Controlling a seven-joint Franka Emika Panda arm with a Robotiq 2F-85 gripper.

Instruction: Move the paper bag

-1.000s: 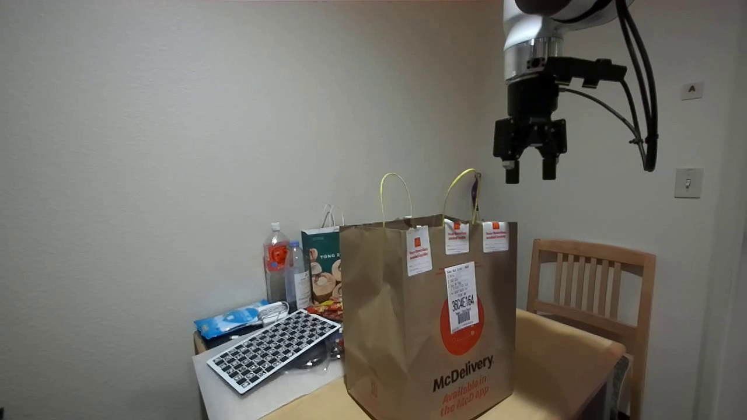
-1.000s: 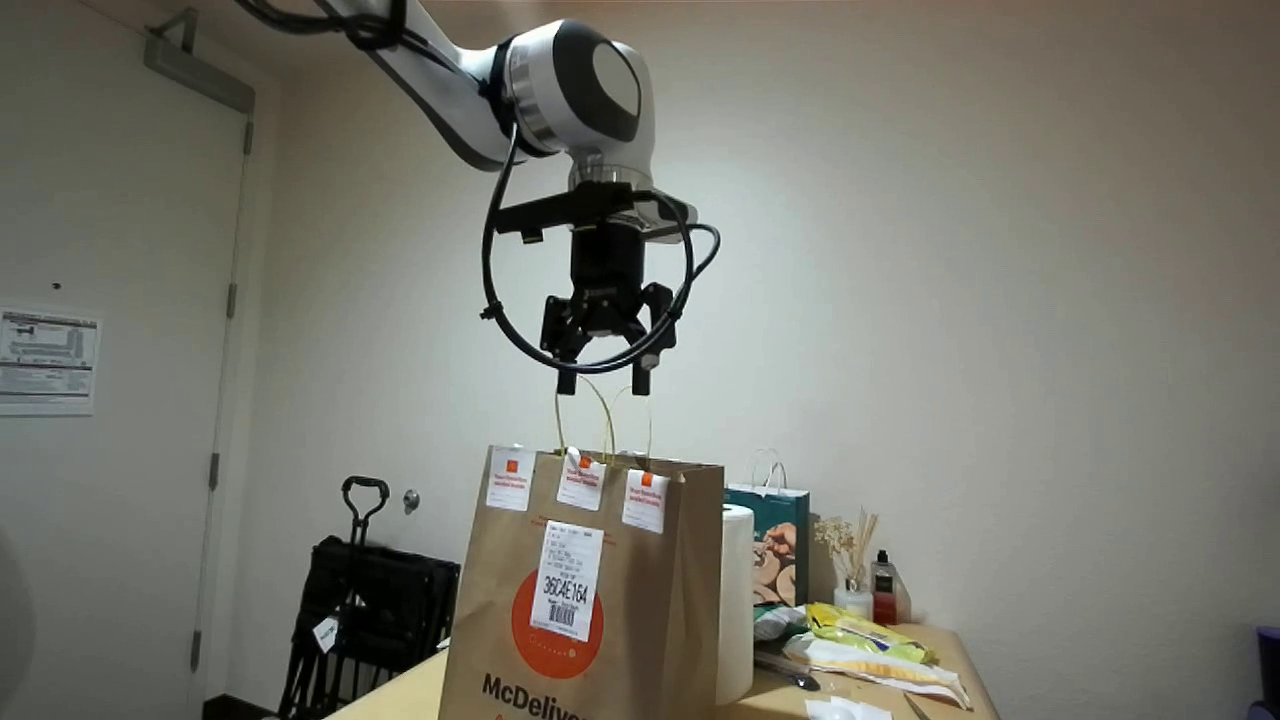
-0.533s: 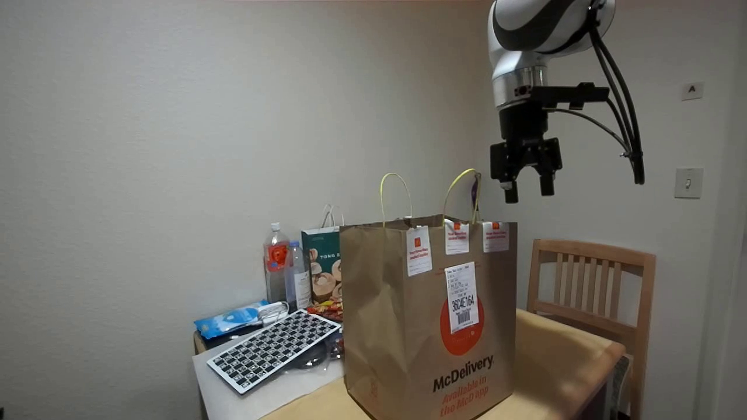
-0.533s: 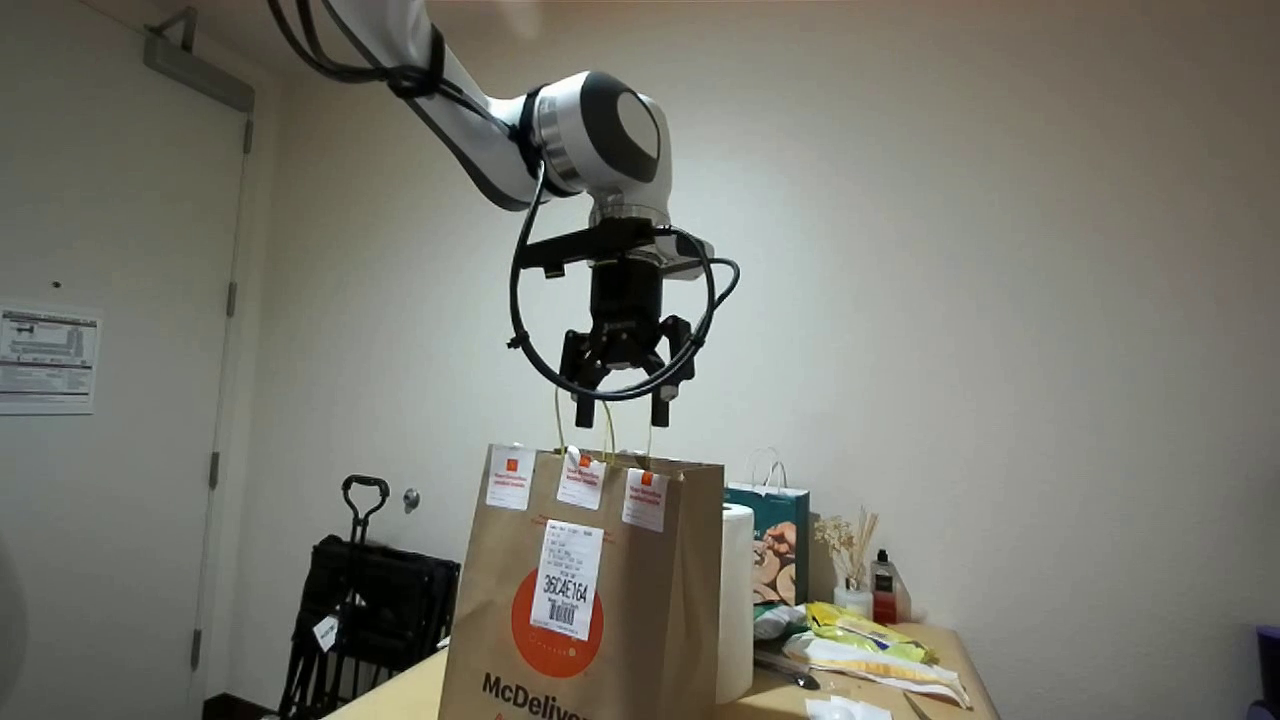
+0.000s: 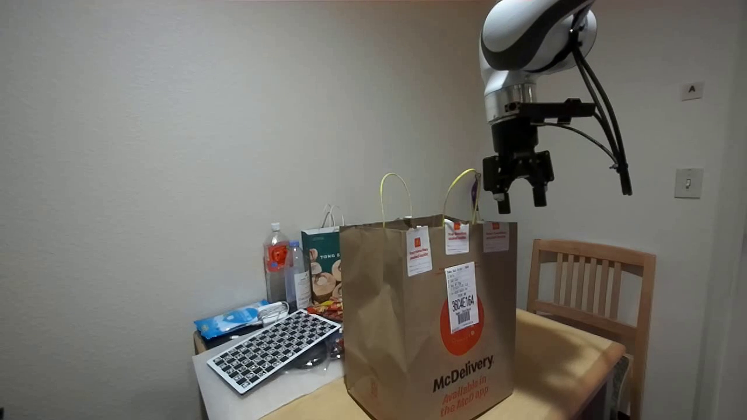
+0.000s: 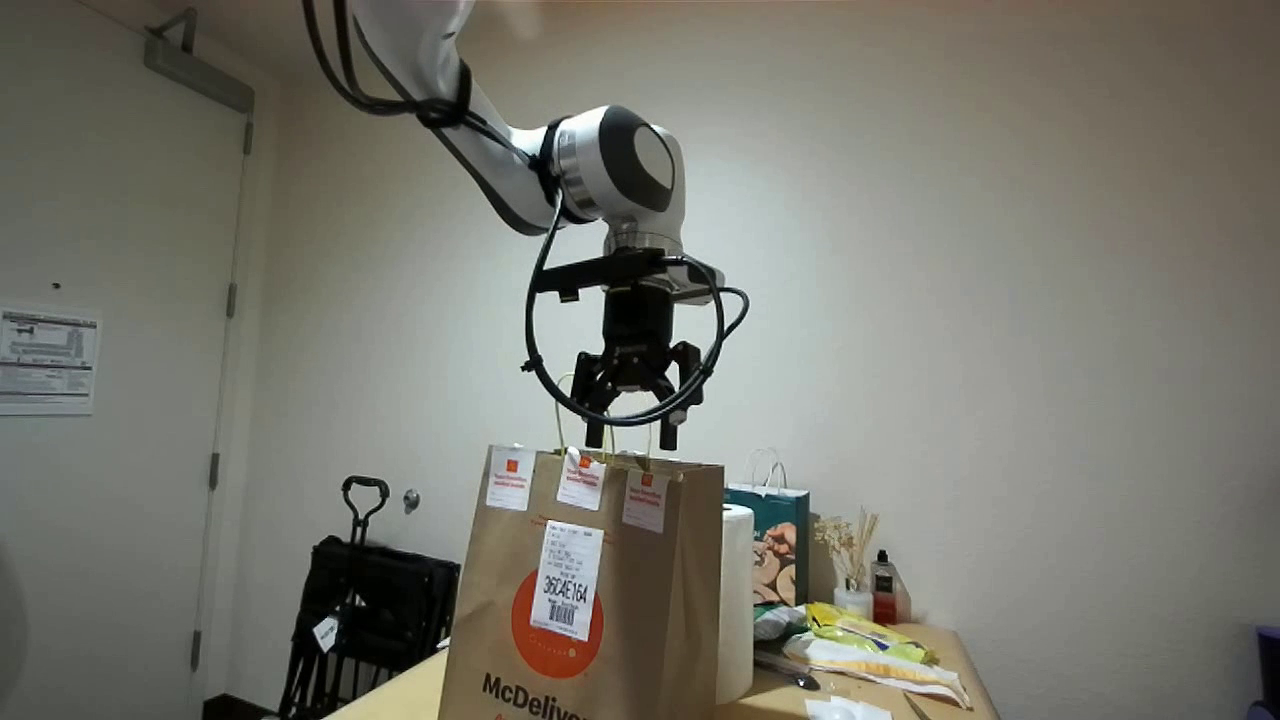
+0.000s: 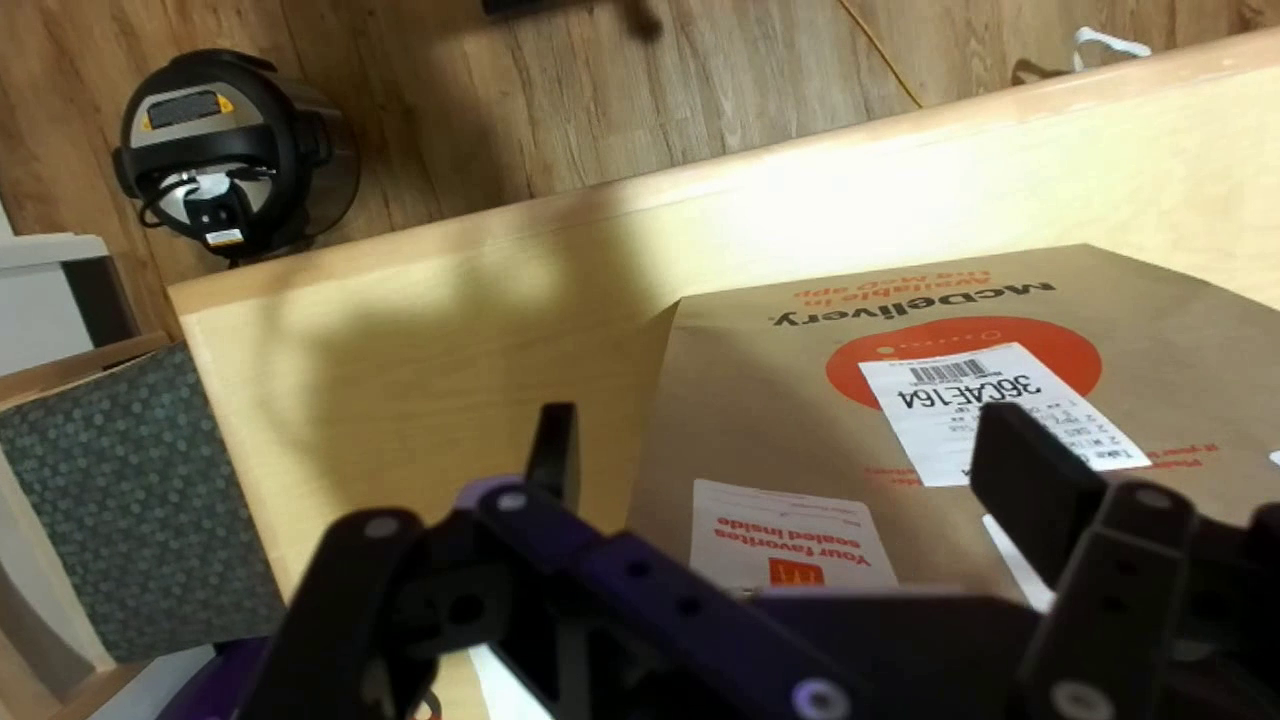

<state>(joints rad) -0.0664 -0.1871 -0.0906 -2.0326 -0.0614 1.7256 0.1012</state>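
Jaws wide, nothing held. Paper bag (image 5: 429,318) upright, below; in wrist view, jaws span its side edge from above, half over worktop (image 7: 450,380). Lowering likely next.

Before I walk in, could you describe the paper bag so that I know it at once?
Find the wooden table. On it stands the tall paper bag. Its brown paper and red circle set it apart from the green bag behind it.
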